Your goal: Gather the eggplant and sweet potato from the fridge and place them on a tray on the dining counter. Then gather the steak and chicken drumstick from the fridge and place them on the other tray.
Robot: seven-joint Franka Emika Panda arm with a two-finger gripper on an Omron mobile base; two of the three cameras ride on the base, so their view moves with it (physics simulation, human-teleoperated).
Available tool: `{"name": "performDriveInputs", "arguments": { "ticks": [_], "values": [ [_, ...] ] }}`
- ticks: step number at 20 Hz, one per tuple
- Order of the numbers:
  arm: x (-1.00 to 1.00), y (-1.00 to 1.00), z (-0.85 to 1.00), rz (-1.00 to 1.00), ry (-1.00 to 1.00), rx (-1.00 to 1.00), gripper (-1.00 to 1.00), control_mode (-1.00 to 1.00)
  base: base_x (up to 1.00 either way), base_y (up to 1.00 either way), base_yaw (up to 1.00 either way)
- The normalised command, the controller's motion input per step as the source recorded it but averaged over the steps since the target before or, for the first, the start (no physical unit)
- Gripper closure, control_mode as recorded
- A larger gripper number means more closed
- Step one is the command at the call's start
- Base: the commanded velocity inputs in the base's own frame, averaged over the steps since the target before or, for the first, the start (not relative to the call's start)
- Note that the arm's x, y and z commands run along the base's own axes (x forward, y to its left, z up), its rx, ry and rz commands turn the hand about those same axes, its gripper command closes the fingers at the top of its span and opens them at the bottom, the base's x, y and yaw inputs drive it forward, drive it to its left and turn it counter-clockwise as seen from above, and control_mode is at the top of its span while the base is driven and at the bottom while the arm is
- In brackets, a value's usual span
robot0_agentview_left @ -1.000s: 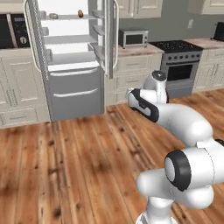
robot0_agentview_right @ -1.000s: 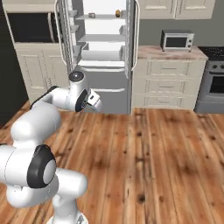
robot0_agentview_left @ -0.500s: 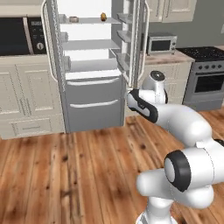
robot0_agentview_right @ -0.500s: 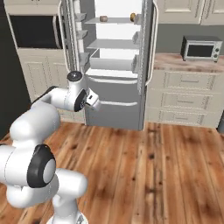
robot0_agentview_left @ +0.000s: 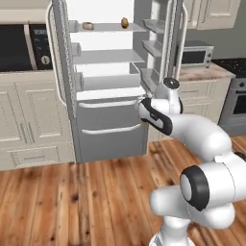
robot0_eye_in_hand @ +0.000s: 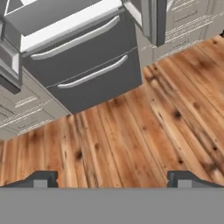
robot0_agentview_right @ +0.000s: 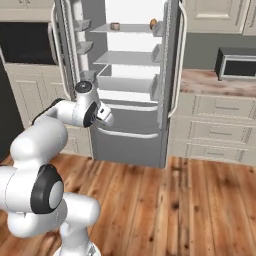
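The fridge (robot0_agentview_left: 108, 96) stands open at upper centre of the left base view. On its top shelf (robot0_agentview_left: 103, 29) sit a tan lump (robot0_agentview_left: 124, 22), possibly the chicken drumstick, and a small pale item (robot0_agentview_left: 87, 25) left of it. The pincer (robot0_eye_in_hand: 113, 178) is open and empty, above the wood floor (robot0_eye_in_hand: 131, 140).

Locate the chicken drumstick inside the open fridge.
The chicken drumstick lies on the top shelf of the open fridge, toward the shelf's right end in both base views; a second small item sits further left on that shelf.
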Motion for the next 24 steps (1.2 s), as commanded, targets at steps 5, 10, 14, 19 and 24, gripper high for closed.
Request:
{"name": "performDriveInputs", "arguments": {
  "ticks": [5,10,14,19,24],
  "values": [
    [0.0,0.0,0.0,0.0,0.0,0.0,-1.0,1.0,0.76,0.0,0.0],
    [0.0,0.0,0.0,0.0,0.0,0.0,-1.0,1.0,0.63,0.0,0.0],
    [0.0,0.0,0.0,0.0,0.0,0.0,-1.0,1.0,0.62,0.0,0.0],
    [0.0,0.0,0.0,0.0,0.0,0.0,-1.0,1.0,0.66,0.04,0.0],
    [0.0,0.0,0.0,0.0,0.0,0.0,-1.0,1.0,0.67,0.1,0.0]
  ]
}}
